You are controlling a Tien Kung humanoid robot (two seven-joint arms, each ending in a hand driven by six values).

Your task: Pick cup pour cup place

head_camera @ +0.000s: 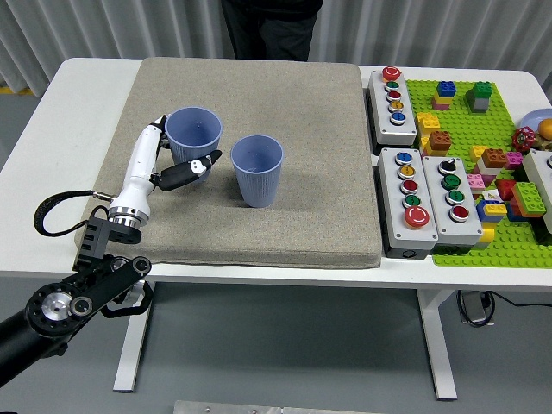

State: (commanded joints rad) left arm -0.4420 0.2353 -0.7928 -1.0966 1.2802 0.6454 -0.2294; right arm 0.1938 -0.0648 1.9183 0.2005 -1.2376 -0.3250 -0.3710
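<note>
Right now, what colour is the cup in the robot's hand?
Blue-lilac cup, in the left hand; head view.

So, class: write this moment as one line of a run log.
left hand: shut on held cup | held cup: upright, over mat, left of second cup | right hand: out of view

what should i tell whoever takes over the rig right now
Left hand: shut on the held cup, which is upright and low over the grey mat, just left of the second cup. Whether its base touches the mat cannot be told.
Right hand: not in view.
Second cup: upright near the mat's middle, apart from the held one.
A person stands at the table's far side, hands out of sight.
Done: cup picked up. Whether anything was poured cannot be seen from here.
Left: likely set the held cup down if it is not yet resting, open the fingers and draw the arm clear without knocking either cup.
</note>
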